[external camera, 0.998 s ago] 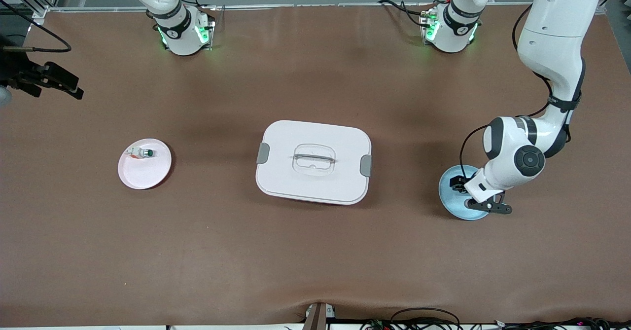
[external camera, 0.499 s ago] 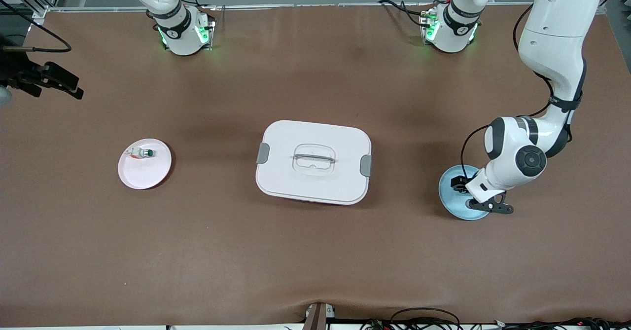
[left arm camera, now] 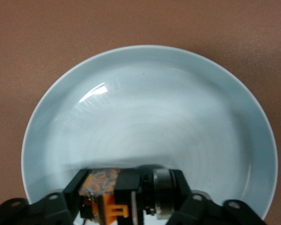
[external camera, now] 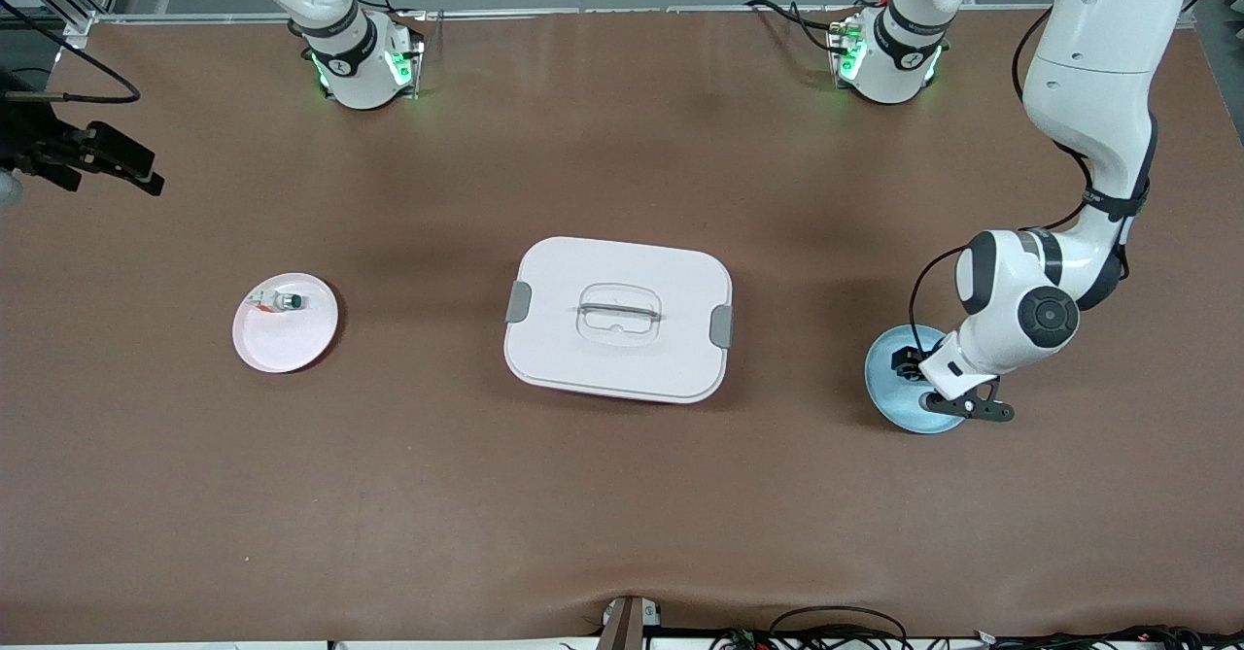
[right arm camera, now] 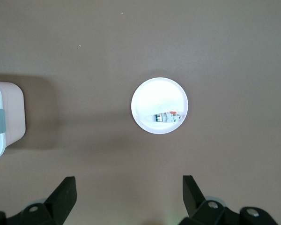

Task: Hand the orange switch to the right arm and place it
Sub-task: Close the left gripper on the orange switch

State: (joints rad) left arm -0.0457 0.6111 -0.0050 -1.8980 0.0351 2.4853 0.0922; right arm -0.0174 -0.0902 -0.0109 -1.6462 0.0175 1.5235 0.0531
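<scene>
The orange switch (left arm camera: 124, 194) is between the left gripper's open fingers inside the blue plate's (left arm camera: 225, 108) rim. The right gripper (right arm camera: 126, 194) is held spread, high over bare table near the white plate (right arm camera: 152, 96).

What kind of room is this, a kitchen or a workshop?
Most likely a robotics lab. Two white robot arms are bolted along a brown table, cables trail at its edges, and only a few test props sit on it: a lidded white box, a pink plate and a blue plate.
</scene>
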